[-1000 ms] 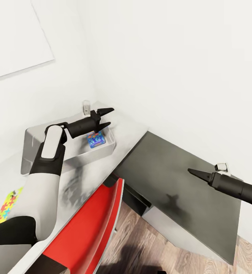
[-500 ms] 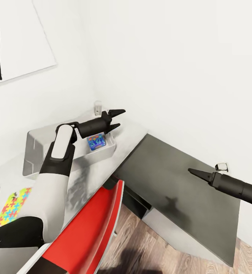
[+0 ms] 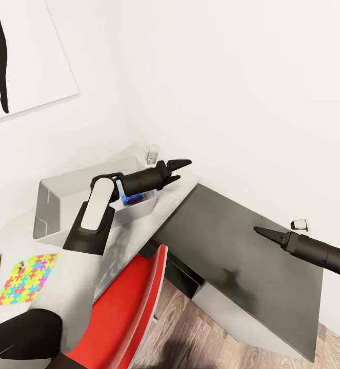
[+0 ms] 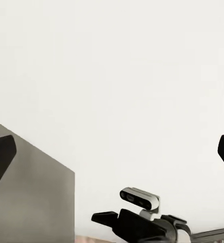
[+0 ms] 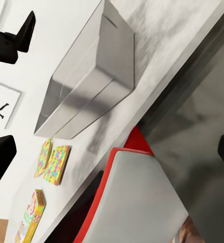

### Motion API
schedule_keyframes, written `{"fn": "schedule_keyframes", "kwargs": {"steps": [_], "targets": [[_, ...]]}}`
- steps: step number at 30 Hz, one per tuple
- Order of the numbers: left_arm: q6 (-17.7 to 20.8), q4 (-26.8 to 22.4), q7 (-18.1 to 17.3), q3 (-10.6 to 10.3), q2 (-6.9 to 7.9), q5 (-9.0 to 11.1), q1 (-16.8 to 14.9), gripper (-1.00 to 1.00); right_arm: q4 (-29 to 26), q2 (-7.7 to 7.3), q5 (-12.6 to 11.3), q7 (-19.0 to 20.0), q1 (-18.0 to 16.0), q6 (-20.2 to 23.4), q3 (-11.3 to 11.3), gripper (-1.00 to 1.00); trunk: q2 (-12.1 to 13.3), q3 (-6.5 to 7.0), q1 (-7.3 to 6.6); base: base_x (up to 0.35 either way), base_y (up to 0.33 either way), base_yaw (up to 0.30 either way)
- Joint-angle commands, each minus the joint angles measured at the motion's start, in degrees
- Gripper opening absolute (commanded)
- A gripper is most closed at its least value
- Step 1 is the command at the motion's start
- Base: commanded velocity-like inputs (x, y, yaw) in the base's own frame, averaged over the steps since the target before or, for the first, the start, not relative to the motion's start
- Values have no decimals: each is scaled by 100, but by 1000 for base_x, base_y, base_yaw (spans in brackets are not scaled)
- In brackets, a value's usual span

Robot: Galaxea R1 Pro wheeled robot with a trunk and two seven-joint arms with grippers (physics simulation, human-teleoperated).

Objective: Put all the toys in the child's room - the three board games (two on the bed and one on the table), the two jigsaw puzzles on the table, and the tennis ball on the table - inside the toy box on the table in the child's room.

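Across the head view, from 8 o'clock to centre:

1. Table point(image 3: 134, 228): pale desk top, joined at 4 o'clock to the dark side cabinet point(image 3: 241, 246).
2. Red chair point(image 3: 123, 307): at 6 o'clock, tucked against the desk edge.
3. Toy box point(image 3: 46, 205): grey tray on the desk at 9 o'clock, against the wall.
4. Jigsaw puzzles point(image 3: 28, 271): two bright squares flat on the desk at 8 o'clock, close beside the toy box and not yet stowed.
5. Blue board game point(image 3: 134, 197): lies inside the toy box at its cabinet end, half hidden by the left forearm.
6. Left gripper point(image 3: 174, 171): fingers apart, holding nothing, hanging just past the box's cabinet end.
7. Right gripper point(image 3: 262, 233): over the cabinet at 3 o'clock, carrying nothing.

Handling note (judgement): one game appears delivered. The sensible next step is to lift the left arm clear of the box wall without nudging the game, then swing toward 8 o'clock for the puzzles. Thin flat squares will likely need an edge pinch or a slide to the desk rim.

View differences: the right wrist view shows that gripper's fingers set apart, where the head view sees them edge-on as one point. It also takes in the box's outer wall and a yellow Skip-Bo box point(image 5: 31, 220) beyond the puzzles. The left wrist view looks across at the right arm against bare wall.
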Motion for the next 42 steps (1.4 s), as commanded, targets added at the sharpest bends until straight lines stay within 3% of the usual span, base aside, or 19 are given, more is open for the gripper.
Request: {"fn": "schedule_keyframes", "kwargs": {"steps": [1, 5, 11, 12, 20, 21, 29, 42], "targets": [[-28, -226, -26, -79, -11, 14, 127, 100, 0, 0, 26, 33, -6, 23, -4, 100, -5, 4, 2, 0, 0, -4], [-123, -814, 118, -251, -23, 237, 491, 100, 0, 1, 26, 25, -13, 23, 1, 100, -5, 41, 2, 0, 0, -18], [-172, -1153, 331, -369, -30, 420, 752, 100, 0, 1, 26, -28, -19, 23, 5, 100, -5, 97, 2, 0, 0, -41], [-210, -1326, 478, -620, -30, 532, 958, 100, 0, 1, 26, -152, -28, 23, 6, 100, -5, 106, 2, 0, 0, -73], [-272, -1432, 582, -969, -23, 579, 1162, 100, 0, 3, 26, -310, -34, 23, 8, 100, -5, 180, 2, 0, 0, -85], [-358, -1471, 791, -1239, 20, 558, 1428, 100, 0, 2, 26, -401, -44, 23, -5, 100, -5, 189, 2, -22, 0, -108], [-396, -1486, 1009, -1323, 34, 550, 1598, 100, 0, 3, 26, -502, -61, 23, -6, 100, -5, 263, 2, -103, 0, -110], [-450, -1474, 1009, -1324, 34, 550, 1613, 100, 0, -2, 26, -512, -66, 23, -8, 100, -5, 384, 2, -41, 0, -111]]}}
